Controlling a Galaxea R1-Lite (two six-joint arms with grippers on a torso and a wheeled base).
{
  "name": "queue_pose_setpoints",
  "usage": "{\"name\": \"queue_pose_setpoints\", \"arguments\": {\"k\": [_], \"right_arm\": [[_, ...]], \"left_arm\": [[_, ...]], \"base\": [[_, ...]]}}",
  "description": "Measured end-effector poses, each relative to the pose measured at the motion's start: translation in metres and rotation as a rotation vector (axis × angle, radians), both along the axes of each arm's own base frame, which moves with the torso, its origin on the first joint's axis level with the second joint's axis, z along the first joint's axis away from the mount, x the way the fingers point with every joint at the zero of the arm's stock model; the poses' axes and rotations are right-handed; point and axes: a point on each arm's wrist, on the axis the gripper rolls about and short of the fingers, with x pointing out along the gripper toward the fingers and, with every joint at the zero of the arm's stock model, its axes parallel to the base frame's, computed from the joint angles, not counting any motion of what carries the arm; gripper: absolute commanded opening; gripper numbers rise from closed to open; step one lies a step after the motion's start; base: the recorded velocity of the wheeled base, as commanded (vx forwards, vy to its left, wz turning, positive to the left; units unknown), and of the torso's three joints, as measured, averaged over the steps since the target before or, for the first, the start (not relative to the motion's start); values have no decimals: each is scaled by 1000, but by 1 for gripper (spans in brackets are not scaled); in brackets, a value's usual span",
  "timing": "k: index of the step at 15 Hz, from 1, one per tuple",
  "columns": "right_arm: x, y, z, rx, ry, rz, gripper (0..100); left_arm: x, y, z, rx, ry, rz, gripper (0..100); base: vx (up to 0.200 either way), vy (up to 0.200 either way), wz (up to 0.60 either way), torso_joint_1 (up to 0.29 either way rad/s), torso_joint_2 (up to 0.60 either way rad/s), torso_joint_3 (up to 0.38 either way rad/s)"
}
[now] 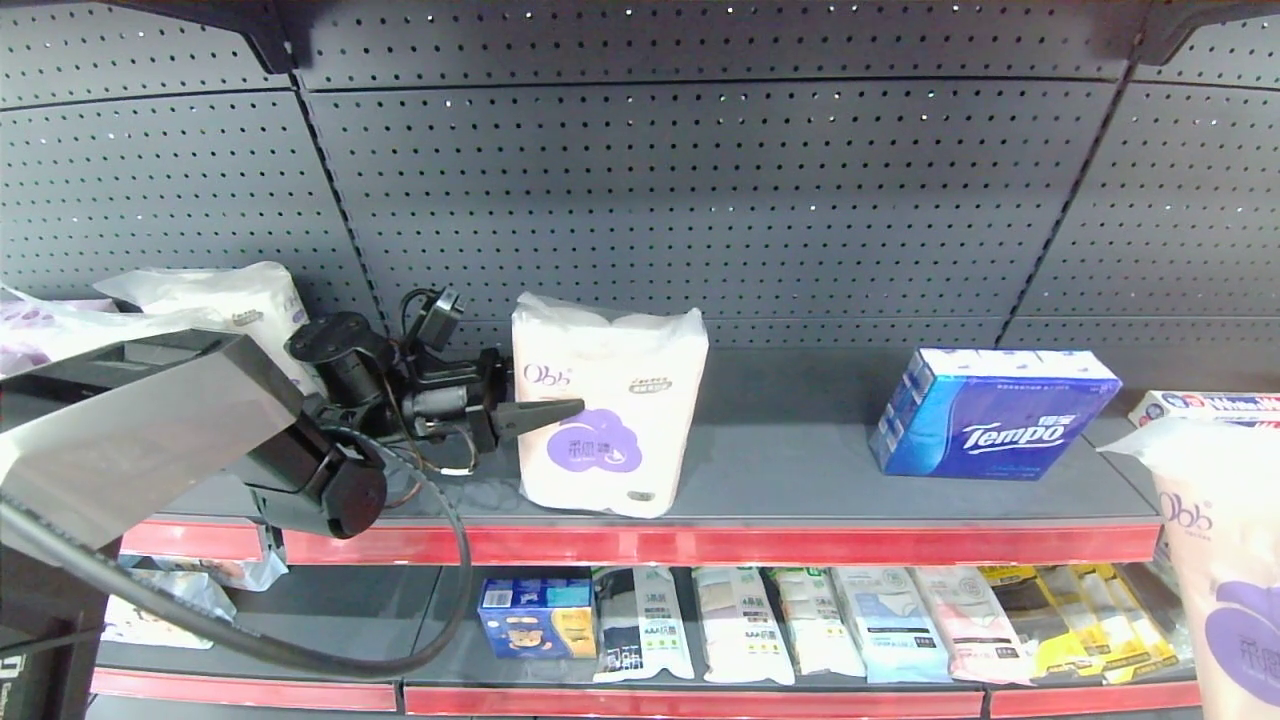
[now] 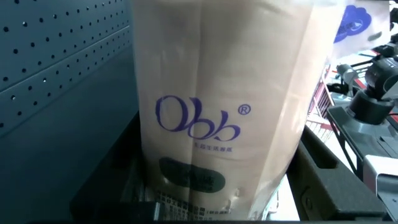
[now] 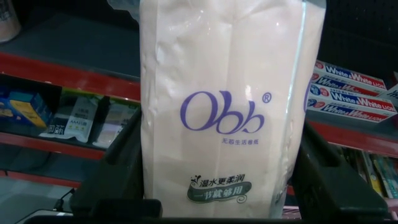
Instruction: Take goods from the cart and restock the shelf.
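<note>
The left hand (image 1: 562, 402) is closed around a white toilet-roll pack (image 1: 640, 440) standing upright on the grey shelf (image 1: 780, 460), well left of a blue tissue box (image 1: 990, 410). The right hand (image 3: 221, 124) grips a second pack (image 1: 1220, 560), held in front of the shelf's right end

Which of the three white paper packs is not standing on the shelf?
The pack at the right edge, held by the right gripper in front of the shelf. The middle pack and the left pack both rest on it.
</note>
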Motion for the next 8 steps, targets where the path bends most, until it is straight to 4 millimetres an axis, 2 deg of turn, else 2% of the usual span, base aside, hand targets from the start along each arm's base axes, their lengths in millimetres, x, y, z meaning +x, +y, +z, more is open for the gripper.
{"name": "queue_pose_setpoints", "arguments": {"k": [8], "right_arm": [[1, 0, 0, 0, 1, 0, 0]], "left_arm": [[-3, 1, -6, 12, -13, 4, 0]], "base": [[0, 0, 0, 0, 0, 0]]}}
